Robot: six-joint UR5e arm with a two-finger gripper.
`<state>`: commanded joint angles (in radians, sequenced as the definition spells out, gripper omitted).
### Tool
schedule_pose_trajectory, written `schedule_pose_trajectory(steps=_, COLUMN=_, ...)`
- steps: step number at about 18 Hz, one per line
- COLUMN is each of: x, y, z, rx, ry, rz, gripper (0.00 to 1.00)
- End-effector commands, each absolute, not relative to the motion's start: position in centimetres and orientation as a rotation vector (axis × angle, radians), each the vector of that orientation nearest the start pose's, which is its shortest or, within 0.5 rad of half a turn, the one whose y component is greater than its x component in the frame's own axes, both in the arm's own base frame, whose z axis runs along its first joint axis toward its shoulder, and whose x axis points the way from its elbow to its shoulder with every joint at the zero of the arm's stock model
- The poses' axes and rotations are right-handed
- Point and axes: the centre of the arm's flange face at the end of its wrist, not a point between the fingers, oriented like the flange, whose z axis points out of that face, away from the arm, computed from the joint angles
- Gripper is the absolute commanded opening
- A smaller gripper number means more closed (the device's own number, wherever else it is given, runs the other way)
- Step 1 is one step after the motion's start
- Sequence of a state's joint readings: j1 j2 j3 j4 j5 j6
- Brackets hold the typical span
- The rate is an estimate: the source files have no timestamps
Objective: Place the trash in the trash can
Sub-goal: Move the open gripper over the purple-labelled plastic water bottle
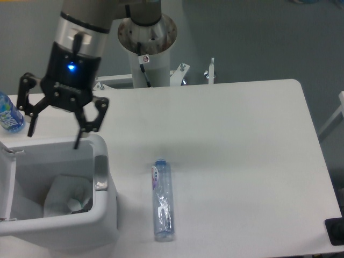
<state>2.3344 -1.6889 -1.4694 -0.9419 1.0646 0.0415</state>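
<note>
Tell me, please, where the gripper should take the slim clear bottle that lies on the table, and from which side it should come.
Grip the slim clear bottle near the middle of its body, coming straight down from above. It lies flat on the table, its long axis running toward the camera, with open space on both sides, so the open gripper could probably close across its narrow width.

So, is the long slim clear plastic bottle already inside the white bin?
No, the long slim clear plastic bottle lies on the white table, beside the bin.
</note>
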Motion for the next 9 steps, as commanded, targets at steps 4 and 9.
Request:
schedule_pose_trajectory(steps=4, x=-34.4, y=52.6, z=52.7, rx=-2.254, ry=-0.781, rz=-0.223, gripper=1.0)
schedule_pose_trajectory(steps=9, x=-38.9, y=53.3, z=47.5, rx=-2.314, ry=-0.86, rz=-0.204, gripper=1.0)
